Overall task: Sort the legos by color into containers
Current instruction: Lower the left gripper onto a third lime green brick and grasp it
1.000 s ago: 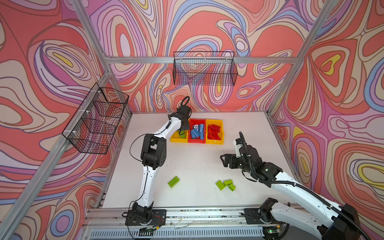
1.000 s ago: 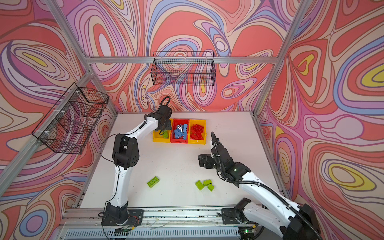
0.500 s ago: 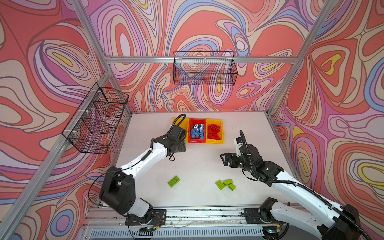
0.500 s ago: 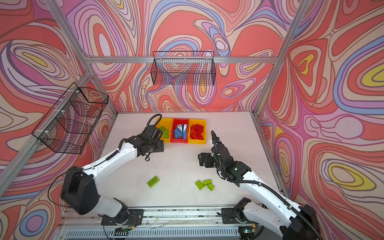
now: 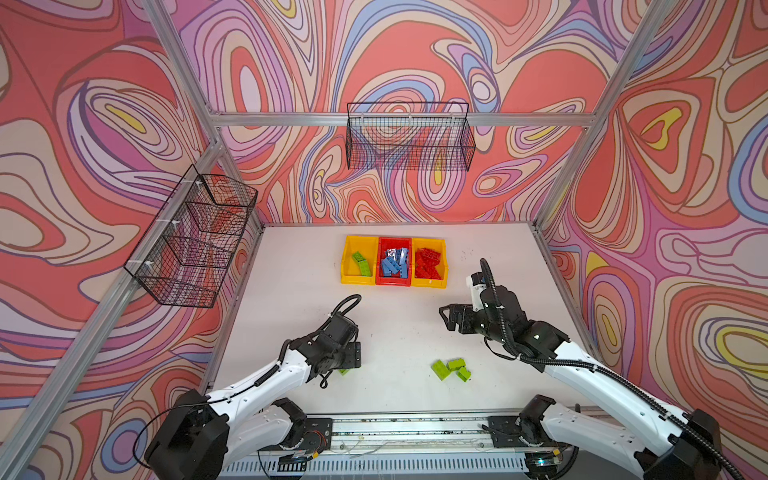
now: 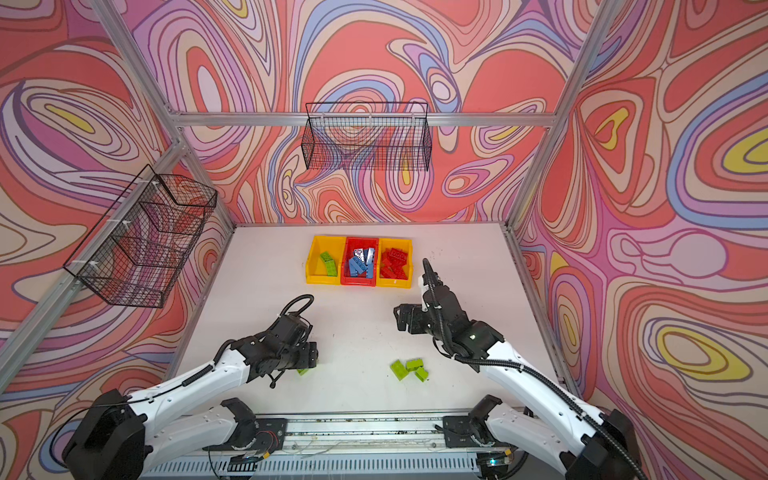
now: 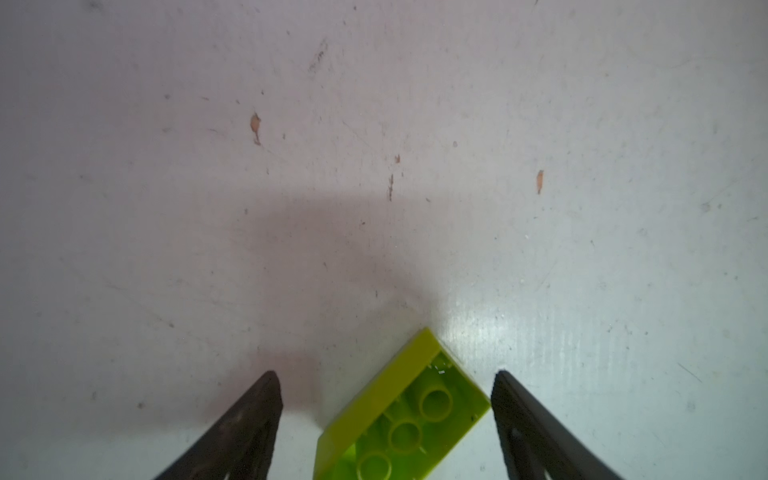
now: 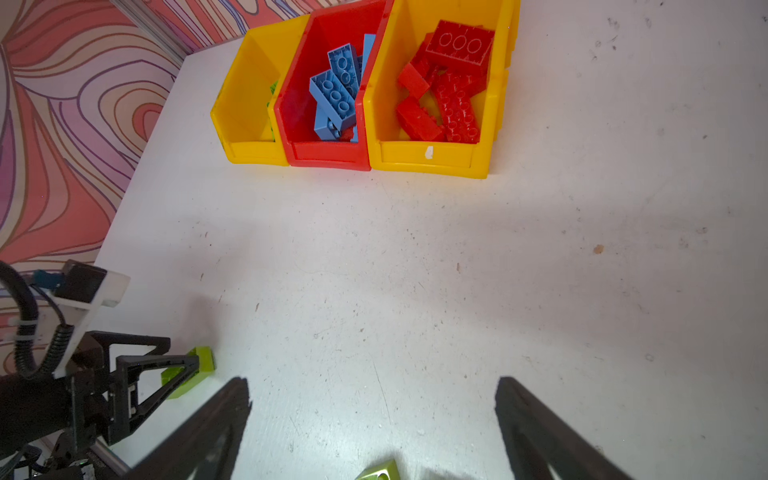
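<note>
Three green lego bricks (image 5: 451, 369) lie close together on the white table (image 5: 291, 257). They are well in front of the red bin (image 5: 393, 282) and a bit to its right. One lone green brick (image 7: 401, 419) also lies well in front of the red bin, a bit to its left, and its hollow side shows. The left gripper (image 7: 385, 376) points down over this brick with its fingers open, one on each side, and the brick rests on the table. The right gripper (image 5: 446, 318) hangs over the table, closer to the red bin and to its right. Its fingers are spread wide and hold nothing. Blue bricks (image 5: 392, 264) sit in the red bin. The left yellow bin (image 5: 357, 279) touches it and holds sorted green bricks (image 5: 361, 264). The right yellow bin (image 5: 430, 283) touches it too and holds red bricks (image 5: 428, 264).
</note>
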Robot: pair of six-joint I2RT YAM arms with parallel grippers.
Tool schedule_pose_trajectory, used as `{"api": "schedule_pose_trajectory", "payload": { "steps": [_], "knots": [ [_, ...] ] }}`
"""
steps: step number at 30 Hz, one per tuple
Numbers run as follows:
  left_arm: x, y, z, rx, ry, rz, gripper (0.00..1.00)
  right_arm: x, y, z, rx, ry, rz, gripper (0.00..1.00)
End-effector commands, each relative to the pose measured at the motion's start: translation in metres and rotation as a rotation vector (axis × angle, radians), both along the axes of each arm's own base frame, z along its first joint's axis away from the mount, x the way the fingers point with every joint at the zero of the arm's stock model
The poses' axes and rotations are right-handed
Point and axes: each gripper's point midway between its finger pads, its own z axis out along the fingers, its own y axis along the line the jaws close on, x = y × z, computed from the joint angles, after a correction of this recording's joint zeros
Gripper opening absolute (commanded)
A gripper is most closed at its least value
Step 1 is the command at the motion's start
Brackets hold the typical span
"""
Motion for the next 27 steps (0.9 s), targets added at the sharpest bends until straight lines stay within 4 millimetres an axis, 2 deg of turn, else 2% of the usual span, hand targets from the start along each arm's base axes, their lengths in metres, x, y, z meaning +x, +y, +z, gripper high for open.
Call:
{"api": "schedule_pose_trajectory", "payload": {
  "steps": [1, 8, 14, 17, 23, 27],
  "knots": [
    [-0.003, -0.011, -0.004, -0.063, 0.007, -0.017, 0.82, -0.006, -0.004, 0.006, 0.022, -0.002, -0.020, 0.97],
    [-0.015, -0.018, -0.013, -0.080, 0.050, -0.055, 0.78, -0.010, -0.009, 0.007, 0.021, 0.005, -0.031, 0.97],
    [-0.027, -0.014, -0.019, -0.043, 0.094, 0.001, 0.74, -0.009, -0.007, 0.004, 0.022, 0.009, -0.030, 0.97],
    [-0.031, -0.019, -0.017, -0.028, 0.093, -0.011, 0.74, -0.009, -0.006, 0.000, 0.024, 0.014, -0.026, 0.97],
    [-0.032, -0.035, -0.016, 0.014, 0.103, -0.073, 0.74, -0.011, -0.009, -0.003, 0.015, 0.015, -0.030, 0.97],
    [-0.025, -0.038, -0.016, 0.059, 0.116, -0.059, 0.66, -0.013, -0.012, -0.005, 0.013, 0.014, -0.037, 0.97]
  ]
}}
